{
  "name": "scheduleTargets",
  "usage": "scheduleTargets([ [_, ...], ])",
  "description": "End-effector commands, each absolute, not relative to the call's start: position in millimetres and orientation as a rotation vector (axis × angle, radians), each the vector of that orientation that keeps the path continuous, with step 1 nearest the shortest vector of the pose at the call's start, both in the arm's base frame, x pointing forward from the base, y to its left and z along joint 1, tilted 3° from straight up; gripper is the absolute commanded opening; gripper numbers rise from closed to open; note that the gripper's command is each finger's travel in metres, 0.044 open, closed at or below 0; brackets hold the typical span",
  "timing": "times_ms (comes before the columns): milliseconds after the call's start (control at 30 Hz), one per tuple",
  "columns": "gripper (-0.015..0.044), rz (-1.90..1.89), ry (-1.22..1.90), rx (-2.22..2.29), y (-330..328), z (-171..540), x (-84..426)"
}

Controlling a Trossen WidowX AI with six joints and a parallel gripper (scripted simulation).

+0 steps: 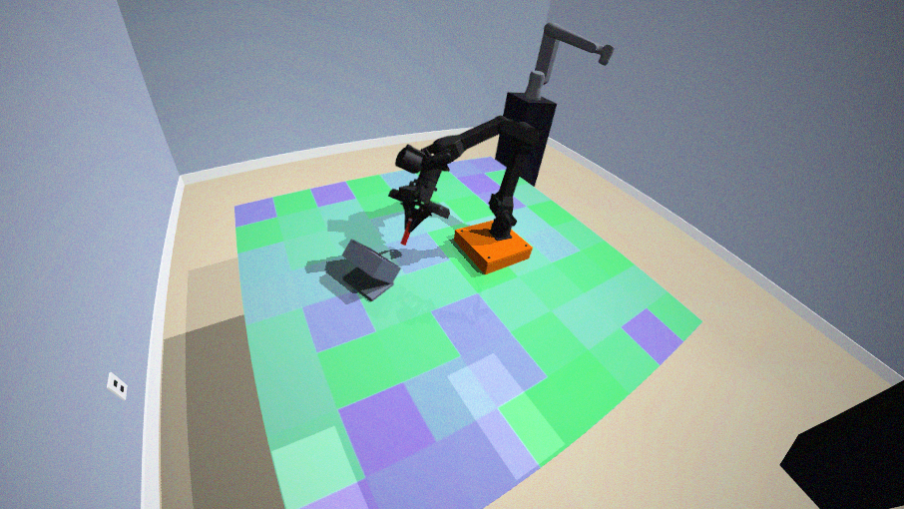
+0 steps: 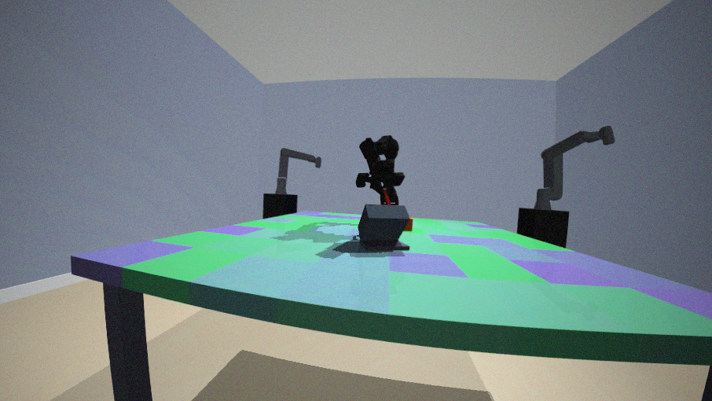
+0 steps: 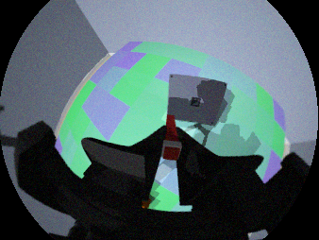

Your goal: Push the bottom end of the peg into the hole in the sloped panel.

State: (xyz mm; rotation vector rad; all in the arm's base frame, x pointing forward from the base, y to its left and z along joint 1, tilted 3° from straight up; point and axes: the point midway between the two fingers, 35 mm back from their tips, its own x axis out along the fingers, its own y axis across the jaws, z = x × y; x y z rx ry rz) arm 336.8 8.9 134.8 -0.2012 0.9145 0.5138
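My gripper (image 1: pixel 409 224) (image 3: pixel 170 128) is shut on a red peg (image 1: pixel 404 239) (image 2: pixel 387 197) (image 3: pixel 171 152) and holds it tilted above the table. The peg's end in the wrist view looks square, and its far end points toward the panel. The grey sloped panel (image 1: pixel 370 260) (image 2: pixel 383 222) (image 3: pixel 180 86) stands on the table beyond the peg. Its face shows in the wrist view, with a small dark, square-looking hole (image 3: pixel 195 101) near the middle and an arm shadow over part of it. The peg is apart from the panel in the top view.
The arm's orange base block (image 1: pixel 490 250) (image 2: pixel 409 224) stands to the right of the panel in the top view. The panel has a flat grey foot (image 1: pixel 377 289). Other grey arms on black pedestals (image 1: pixel 526 129) (image 2: pixel 542 226) stand beyond the table.
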Motion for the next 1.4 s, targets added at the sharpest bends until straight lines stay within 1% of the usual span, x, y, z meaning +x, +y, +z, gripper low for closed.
scheduleTargets([
  [0, 0.0000, 0.512, 0.887, -0.204, 4, 137, 336],
  [767, 0.0000, 0.475, 0.769, -0.217, -25, 148, 340],
  [1367, 0.0000, 0.464, 0.739, -0.224, -24, 133, 361],
])
